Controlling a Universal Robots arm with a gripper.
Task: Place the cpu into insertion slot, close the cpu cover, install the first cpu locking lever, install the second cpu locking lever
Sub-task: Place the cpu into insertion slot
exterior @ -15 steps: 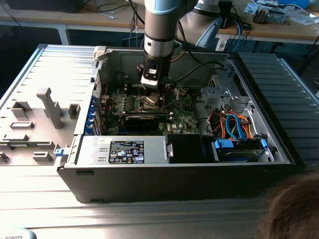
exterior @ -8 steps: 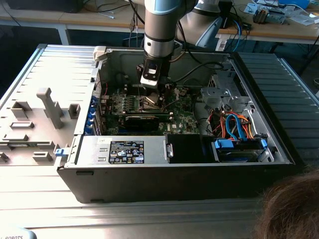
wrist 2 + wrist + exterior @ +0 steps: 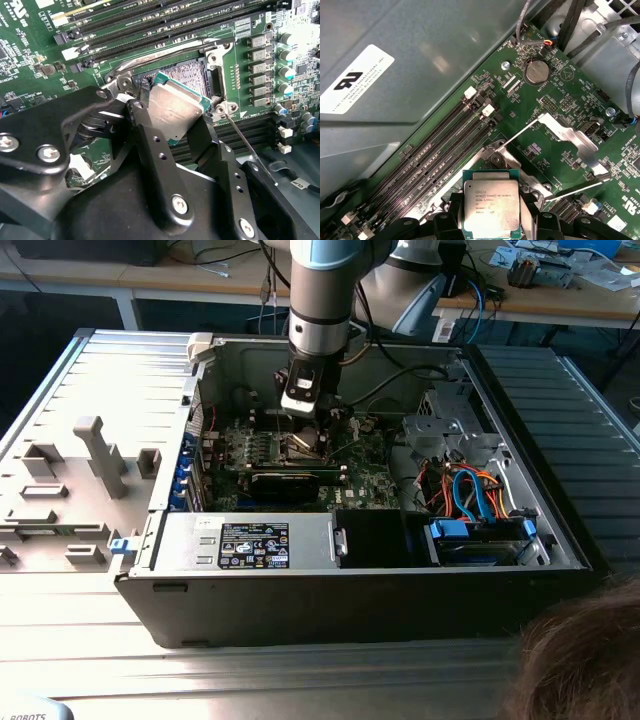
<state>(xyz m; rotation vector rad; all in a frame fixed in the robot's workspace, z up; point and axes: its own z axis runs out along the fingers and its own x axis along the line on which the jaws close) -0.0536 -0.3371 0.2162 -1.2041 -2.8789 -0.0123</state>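
Exterior view: the arm (image 3: 320,290) reaches down into the open computer case (image 3: 330,610), which stands on the tabletop (image 3: 300,675). The tool (image 3: 303,427) hangs over the green board (image 3: 372,475), near the case's back wall.

Second wrist view: the tool's two black fingers (image 3: 150,145) are closed on the cpu (image 3: 175,107), at opposite edges. The cpu is a flat square w/ dull silver-grey top and green rim. It is tilted, just above the insertion slot (image 3: 194,80); touching or not, cannot tell.

First wrist view: the cpu top carries small dark print. The cpu cover (image 3: 570,137), a thin silver plate, stands open beside the slot.
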